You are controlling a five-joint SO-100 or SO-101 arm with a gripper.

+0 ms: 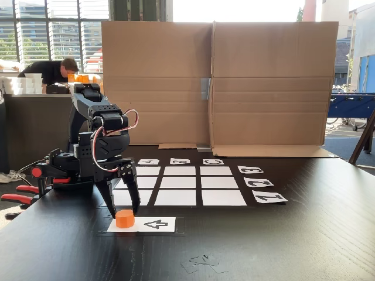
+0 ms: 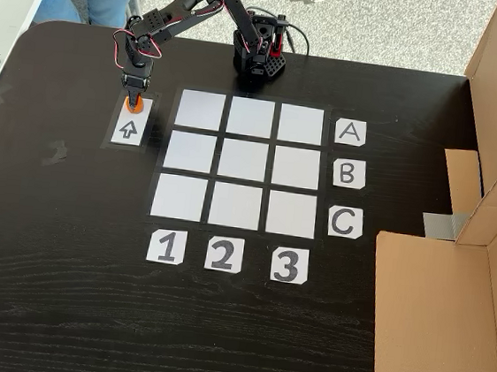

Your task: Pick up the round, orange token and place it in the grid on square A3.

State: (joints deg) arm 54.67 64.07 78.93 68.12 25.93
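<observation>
Nearest the camera in a fixed view, the token [image 1: 124, 218] is sitting on the left end of the arrow card [image 1: 153, 224], not yet lifted. Directly above it the gripper [image 1: 123, 209] is hanging with its jaws closed on it, one finger either side. Pickup and carry seem to be remaining: square A3 [image 2: 302, 123], the grid's [image 2: 246, 163] far right corner, is lying bare.

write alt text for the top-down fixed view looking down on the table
A black robot arm's gripper is closed on a small orange cylinder token on a white arrow card, left of a three-by-three grid of white paper squares on a black wooden table; its A3 square sits empty.
</observation>
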